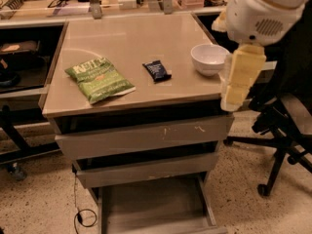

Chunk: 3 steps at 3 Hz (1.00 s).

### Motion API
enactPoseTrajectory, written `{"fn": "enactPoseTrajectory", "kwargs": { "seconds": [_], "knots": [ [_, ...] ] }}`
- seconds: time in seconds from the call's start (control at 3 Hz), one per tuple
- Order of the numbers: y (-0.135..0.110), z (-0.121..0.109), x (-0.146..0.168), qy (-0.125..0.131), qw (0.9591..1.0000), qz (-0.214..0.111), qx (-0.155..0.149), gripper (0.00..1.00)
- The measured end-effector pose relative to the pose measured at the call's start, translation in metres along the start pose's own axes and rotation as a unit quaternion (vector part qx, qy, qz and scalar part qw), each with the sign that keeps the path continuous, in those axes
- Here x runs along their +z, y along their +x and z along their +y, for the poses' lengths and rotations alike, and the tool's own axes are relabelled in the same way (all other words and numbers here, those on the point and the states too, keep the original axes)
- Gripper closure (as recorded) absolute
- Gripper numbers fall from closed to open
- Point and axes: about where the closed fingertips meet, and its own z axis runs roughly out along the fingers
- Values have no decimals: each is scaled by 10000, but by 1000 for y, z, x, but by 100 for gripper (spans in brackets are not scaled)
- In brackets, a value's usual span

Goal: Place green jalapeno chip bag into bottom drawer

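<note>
The green jalapeno chip bag (99, 79) lies flat on the left part of the beige cabinet top (131, 33), lettering up. The bottom drawer (156, 206) is pulled open at floor level, and its flat tray floor shows nothing in it. My gripper (240, 79), pale yellow under a white arm housing, hangs at the cabinet's right front corner. It is just right of the white bowl and well to the right of the bag. It holds nothing that I can see.
A small dark blue packet (157, 70) and a white bowl (208, 58) sit on the cabinet top. Two shallower scuffed drawers (146, 138) are slightly open above the bottom one. A black office chair (285, 130) stands to the right. A cable (83, 217) lies on the floor to the left.
</note>
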Motion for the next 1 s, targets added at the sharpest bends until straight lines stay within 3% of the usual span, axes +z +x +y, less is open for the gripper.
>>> {"fn": "enactPoseTrajectory", "kwargs": {
  "seconds": [0.33,0.67,1.0],
  "knots": [
    [-62,-12,16,-171,9979,-173,-599,0],
    [-110,-14,42,-410,9932,-289,-1050,0],
    [-114,-16,39,-334,9932,-331,-1063,0]
  ]
}}
